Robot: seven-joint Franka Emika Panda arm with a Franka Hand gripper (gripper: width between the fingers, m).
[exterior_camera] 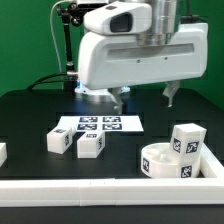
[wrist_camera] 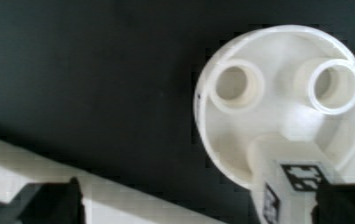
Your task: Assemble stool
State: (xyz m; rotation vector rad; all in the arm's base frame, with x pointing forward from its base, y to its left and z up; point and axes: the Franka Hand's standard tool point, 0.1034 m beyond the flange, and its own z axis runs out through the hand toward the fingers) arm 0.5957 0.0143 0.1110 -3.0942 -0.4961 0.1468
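Exterior view: the gripper [exterior_camera: 145, 98] hangs wide open and empty above the black table [exterior_camera: 30, 115]; the seat [exterior_camera: 165, 160] lies in the corner at the exterior view's right, one leg [exterior_camera: 185, 140] standing in it; second leg [exterior_camera: 57, 141] and third leg [exterior_camera: 90, 146] lie near the marker board [exterior_camera: 97, 125].

Wrist view: the seat [wrist_camera: 272, 50] sits off-centre. Probable step: approach a leg near the marker board. Centre the jaws across the leg; descend vertically; the rail [wrist_camera: 14, 170] lies near, so room is tight.

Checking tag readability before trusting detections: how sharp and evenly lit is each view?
Exterior view: evenly lit, the marker board tags crisp. Wrist view: soft focus throughout, the seat glaringly bright with blurred edges, and the tag on the leg smeared.
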